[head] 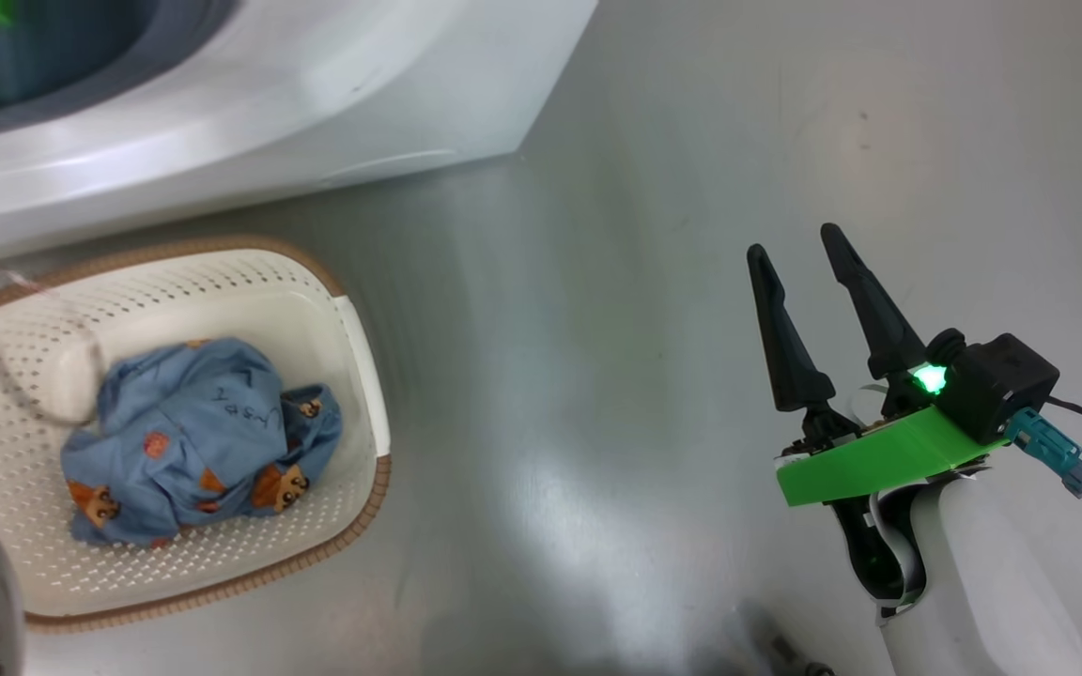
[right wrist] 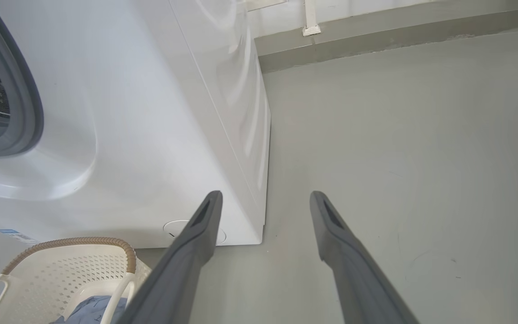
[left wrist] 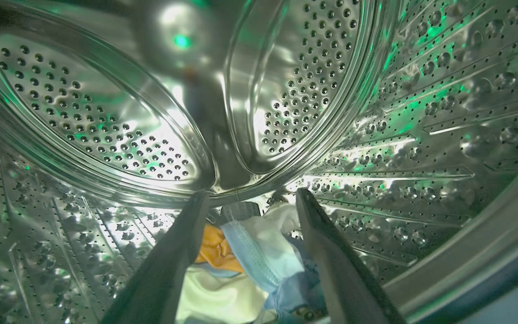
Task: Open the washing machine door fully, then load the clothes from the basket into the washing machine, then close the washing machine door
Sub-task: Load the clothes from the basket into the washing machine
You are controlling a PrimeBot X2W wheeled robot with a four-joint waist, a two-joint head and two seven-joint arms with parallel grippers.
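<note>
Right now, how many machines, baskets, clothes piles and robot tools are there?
Big white boxy washing machine: 1
Cream perforated plastic basket: 1
Clothes piles: 2, blue bear-print bundle in basket, mixed heap in steel drum
Dark two-fingered tools: 2, left tool and right tool
Total: 6

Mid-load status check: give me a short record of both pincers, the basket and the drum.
left pincer: open, inside the drum
fabric: blue, orange and cream, low in the drum between the left fingers, not gripped
right pincer: open, empty, over the floor
basket: on the floor beside the washer
clothes: blue bear-print bundle in the basket, not yet loaded
</note>
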